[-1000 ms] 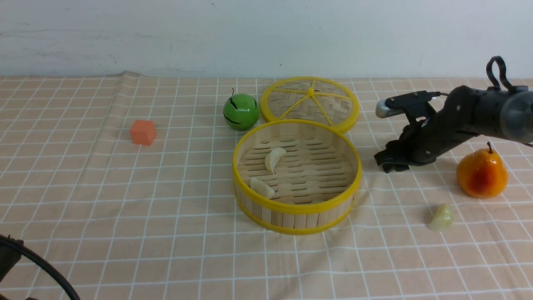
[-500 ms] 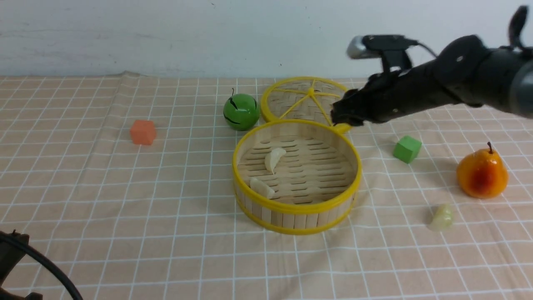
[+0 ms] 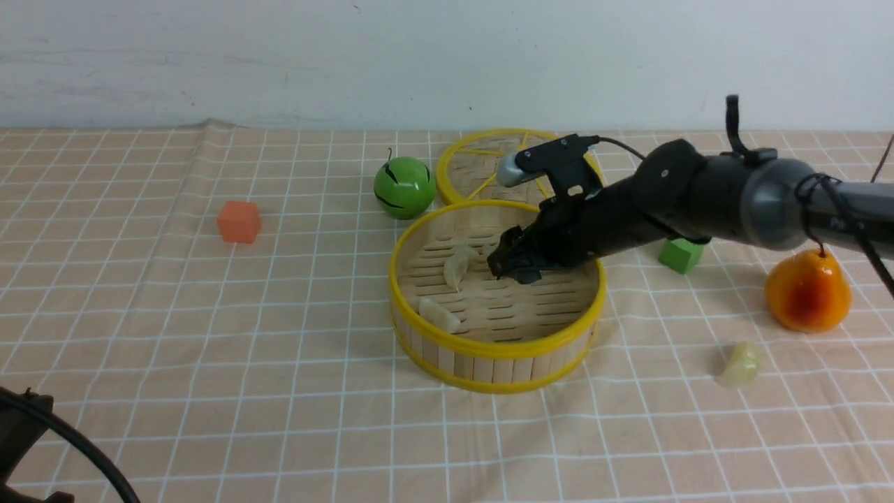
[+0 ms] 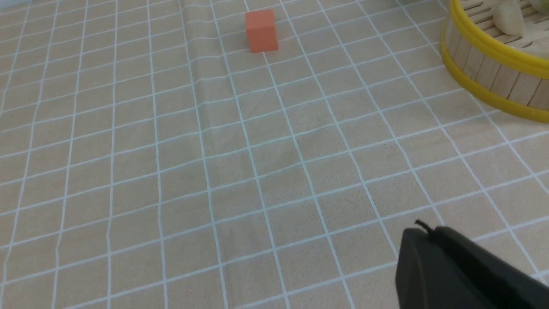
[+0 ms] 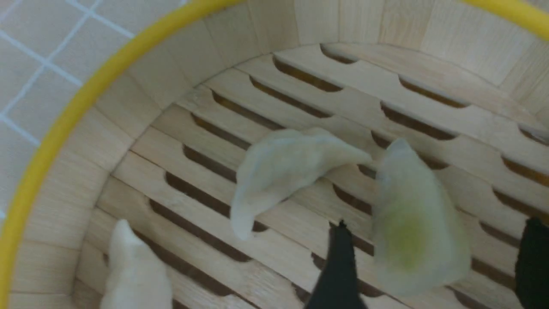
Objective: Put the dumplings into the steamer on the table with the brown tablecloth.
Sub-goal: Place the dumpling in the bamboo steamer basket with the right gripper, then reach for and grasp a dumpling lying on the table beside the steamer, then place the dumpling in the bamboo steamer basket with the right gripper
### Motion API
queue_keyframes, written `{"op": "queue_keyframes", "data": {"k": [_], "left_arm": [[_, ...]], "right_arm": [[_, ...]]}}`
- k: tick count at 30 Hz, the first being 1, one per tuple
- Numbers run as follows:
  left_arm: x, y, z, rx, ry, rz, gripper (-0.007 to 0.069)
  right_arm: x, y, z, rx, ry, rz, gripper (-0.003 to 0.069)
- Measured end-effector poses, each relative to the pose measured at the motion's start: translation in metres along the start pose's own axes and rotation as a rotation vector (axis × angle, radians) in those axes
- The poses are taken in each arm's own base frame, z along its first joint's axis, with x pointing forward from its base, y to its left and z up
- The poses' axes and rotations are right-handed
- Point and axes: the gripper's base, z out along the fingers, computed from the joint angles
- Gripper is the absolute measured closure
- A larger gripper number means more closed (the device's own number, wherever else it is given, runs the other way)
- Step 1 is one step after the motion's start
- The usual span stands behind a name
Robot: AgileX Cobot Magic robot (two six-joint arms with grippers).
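Dumplings [image 5: 296, 167] number three inside the steamer [image 3: 496, 368], the right pincer [image 5: 433, 257] wide around one, the left pincer closed, and only the fourth dumpling [image 3: 742, 365] remains on the table [image 3: 279, 419], apparently the last left.

Right claw [image 5: 433, 257] (wide open) angled downward

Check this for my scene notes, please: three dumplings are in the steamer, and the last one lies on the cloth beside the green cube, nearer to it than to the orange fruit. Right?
Not quite: in the front view, the last dumpling lies nearer to the orange fruit than to the green cube. The rest stands.
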Motion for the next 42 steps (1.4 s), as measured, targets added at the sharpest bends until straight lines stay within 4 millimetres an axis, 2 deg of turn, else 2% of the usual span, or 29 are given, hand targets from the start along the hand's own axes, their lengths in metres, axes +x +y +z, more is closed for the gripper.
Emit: {"op": "queue_keyframes", "data": {"k": [2,5,6,7,8,10,12,15,17,18,20,24,28,32,34,36,42], "left_arm": [[0.000,0.000,0.000,0.003,0.002,-0.006,0.0619],[0.000,-0.001,0.000,0.006,0.005,-0.011,0.0615],[0.000,-0.001,0.000,0.006,0.005,-0.011,0.0615],[0.000,-0.001,0.000,0.008,0.005,-0.014,0.0614],[0.001,-0.001,0.000,0.009,0.006,-0.018,0.0613],[0.000,-0.001,0.000,0.013,0.001,-0.028,0.0611],[-0.001,-0.002,0.000,0.020,-0.007,-0.049,0.0609],[-0.002,-0.003,0.000,0.035,-0.025,-0.064,0.0607],[-0.003,-0.003,0.000,0.038,-0.030,-0.067,0.0607],[-0.003,-0.004,0.000,0.041,-0.032,-0.068,0.0607],[-0.003,-0.004,0.000,0.043,-0.035,-0.068,0.0607],[-0.003,-0.004,0.000,0.043,-0.035,-0.068,0.0605],[-0.003,-0.004,0.000,0.040,-0.032,-0.068,0.0603],[-0.003,-0.004,0.000,0.041,-0.030,-0.071,0.0595],[-0.003,-0.004,0.000,0.041,-0.029,-0.072,0.0593],[-0.003,-0.004,0.000,0.041,-0.029,-0.072,0.0589],[-0.003,-0.004,0.000,0.041,-0.029,-0.072,0.0587]], "right_arm": [[-0.012,0.001,-0.019,-0.013,-0.022,-0.006,0.0098],[-0.043,0.000,-0.091,-0.046,-0.090,0.040,0.0081],[-0.045,-0.001,-0.096,-0.042,-0.099,0.046,0.0081],[-0.052,-0.004,-0.127,-0.054,-0.105,0.087,0.0082],[-0.054,-0.008,-0.147,-0.054,-0.103,0.116,0.0085],[-0.052,-0.016,-0.176,-0.044,-0.060,0.157,0.0095],[-0.037,-0.030,-0.194,-0.011,0.057,0.189,0.0109],[0.003,-0.052,-0.187,0.057,0.246,0.249,0.0125],[0.021,-0.060,-0.180,0.082,0.299,0.293,0.0130],[0.043,-0.068,-0.168,0.117,0.347,0.355,0.0136],[0.067,-0.075,-0.154,0.159,0.372,0.434,0.0139],[0.093,-0.084,-0.132,0.218,0.362,0.506,0.0143],[0.104,-0.095,-0.113,0.263,0.325,0.519,0.0154],[0.114,-0.104,-0.097,0.285,0.325,0.530,0.0225],[0.115,-0.105,-0.096,0.287,0.329,0.529,0.0274],[0.116,-0.105,-0.095,0.286,0.331,0.528,0.0357],[0.109,-0.102,-0.098,0.260,0.347,0.520,0.0420]]}}
